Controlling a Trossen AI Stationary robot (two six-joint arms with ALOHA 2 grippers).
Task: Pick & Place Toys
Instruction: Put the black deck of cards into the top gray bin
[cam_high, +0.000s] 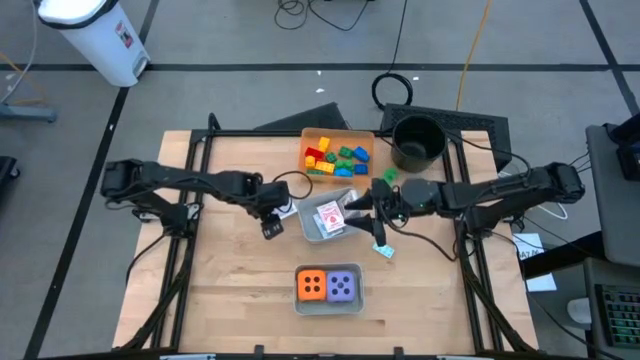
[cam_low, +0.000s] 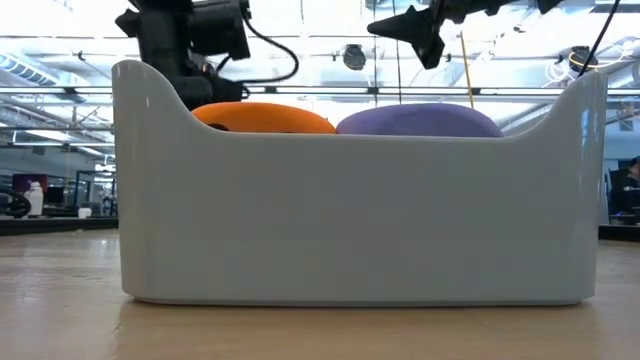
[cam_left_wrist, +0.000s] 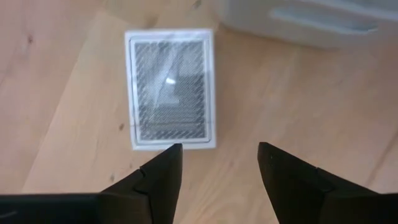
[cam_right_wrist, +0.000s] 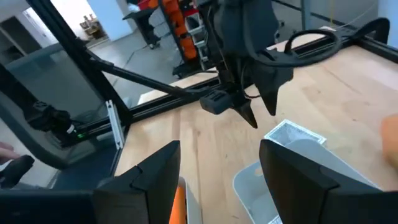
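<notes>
A white card with a grey patterned back (cam_left_wrist: 171, 90) lies flat on the wooden table, left of the clear grey tray (cam_high: 312, 232). My left gripper (cam_left_wrist: 219, 158) is open just above the card's near end, touching nothing; it also shows in the high view (cam_high: 270, 217). My right gripper (cam_high: 355, 205) is open and empty, raised over the clear tray's right side. That tray holds pink cards (cam_high: 328, 217). A teal brick (cam_high: 382, 250) lies on the table to the right. The orange die (cam_high: 312, 286) and the purple die (cam_high: 343, 287) sit in a grey tray (cam_low: 350, 220).
An orange tray (cam_high: 362, 134) at the back holds several coloured bricks (cam_high: 330, 157). A green brick (cam_high: 388, 176) lies beside it. A black pot (cam_high: 417, 141) stands at the back right. Bare wood lies at the front left and front right.
</notes>
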